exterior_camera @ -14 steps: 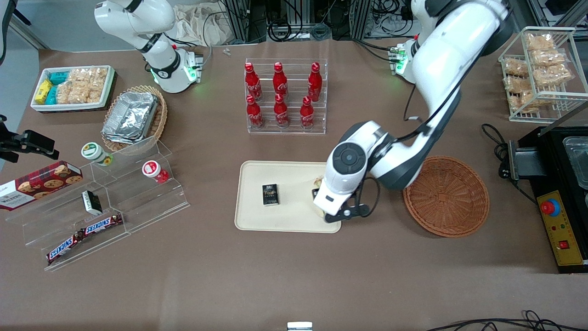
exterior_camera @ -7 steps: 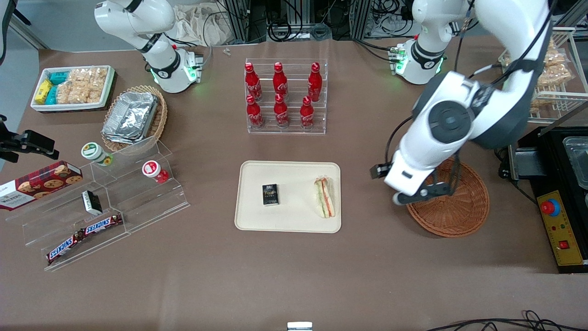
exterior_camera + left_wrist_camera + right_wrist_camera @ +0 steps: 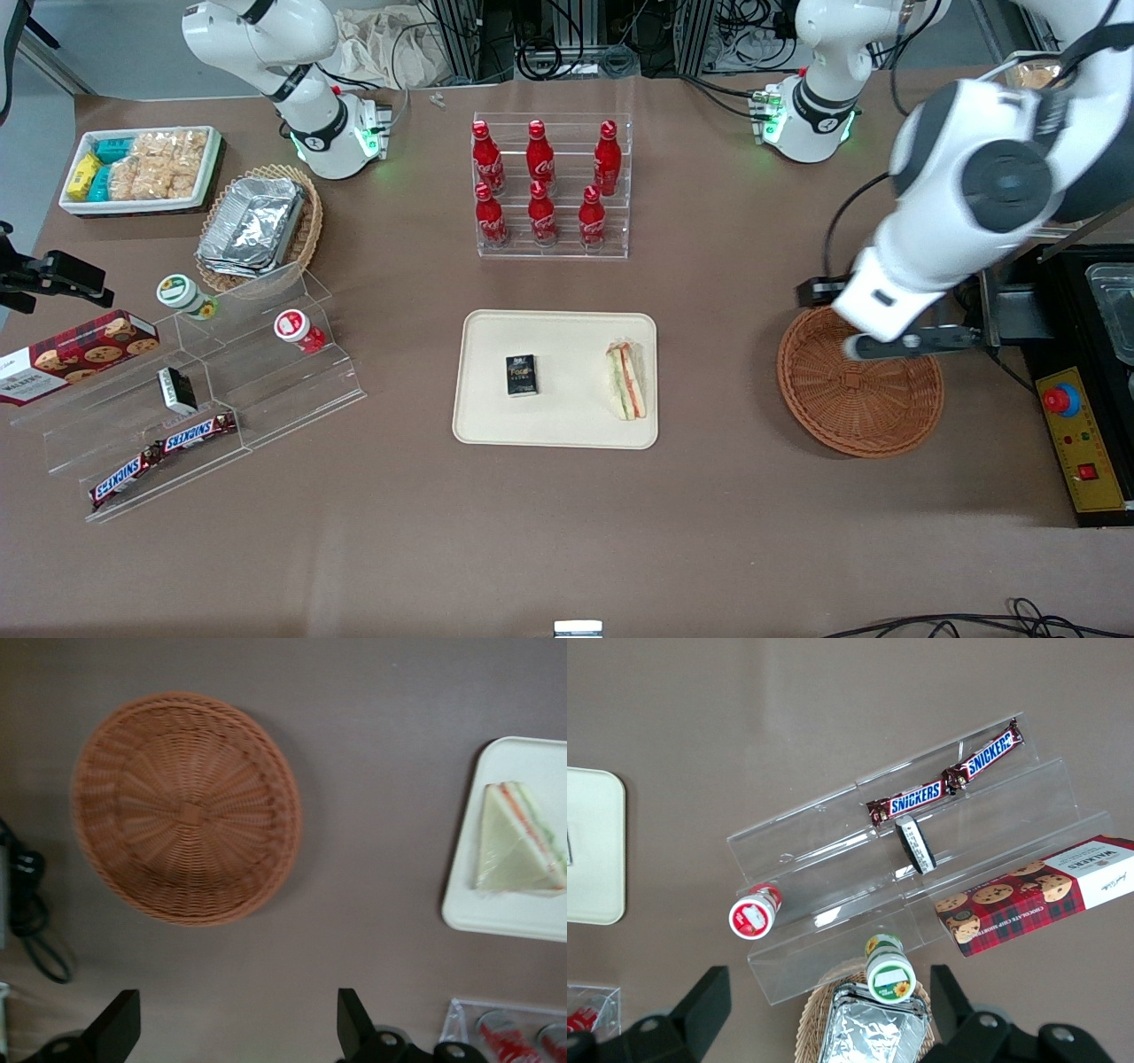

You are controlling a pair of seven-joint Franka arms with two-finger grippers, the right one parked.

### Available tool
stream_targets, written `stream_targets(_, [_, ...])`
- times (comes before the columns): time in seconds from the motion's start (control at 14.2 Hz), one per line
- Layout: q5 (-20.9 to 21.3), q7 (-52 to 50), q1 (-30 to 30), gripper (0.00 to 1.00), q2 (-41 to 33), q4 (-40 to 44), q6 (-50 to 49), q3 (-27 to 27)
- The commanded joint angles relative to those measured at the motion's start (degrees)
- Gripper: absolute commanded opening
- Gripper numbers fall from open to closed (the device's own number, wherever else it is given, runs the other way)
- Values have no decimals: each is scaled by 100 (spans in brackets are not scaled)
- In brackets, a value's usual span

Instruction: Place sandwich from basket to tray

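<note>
The sandwich [image 3: 625,382], a wrapped wedge with orange and green layers, lies on the cream tray [image 3: 567,346] near the tray's edge that faces the basket. In the left wrist view the sandwich [image 3: 514,846] rests near the middle of that edge. The round reddish-brown wicker basket [image 3: 859,390] holds nothing and sits beside the tray, toward the working arm's end. My gripper [image 3: 912,342] hangs high over the basket's rim, open, nothing between its fingers. In the wrist view the gripper [image 3: 235,1017] hovers over bare table beside the basket [image 3: 186,806].
A small black box [image 3: 522,375] lies on the tray. A rack of red bottles [image 3: 551,186] stands farther from the camera than the tray. A black machine with a red button [image 3: 1085,425] and a wire snack rack [image 3: 1045,133] flank the basket. A black cable [image 3: 27,921] lies close by.
My gripper let go of the sandwich on the tray, then rose and swung toward the working arm's end, ending over the basket. The sandwich stays on the tray.
</note>
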Motion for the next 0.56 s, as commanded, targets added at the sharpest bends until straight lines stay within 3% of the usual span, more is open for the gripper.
stream_targets(0.0, [-319, 1159, -680, 100, -873, -911, 115, 1275])
stream_targets(0.21, [-188, 1373, -655, 100, -1017, -1206, 459, 1410])
stream_targets(0.49, [-82, 1478, -734, 100, 62, 521, -690, 1322])
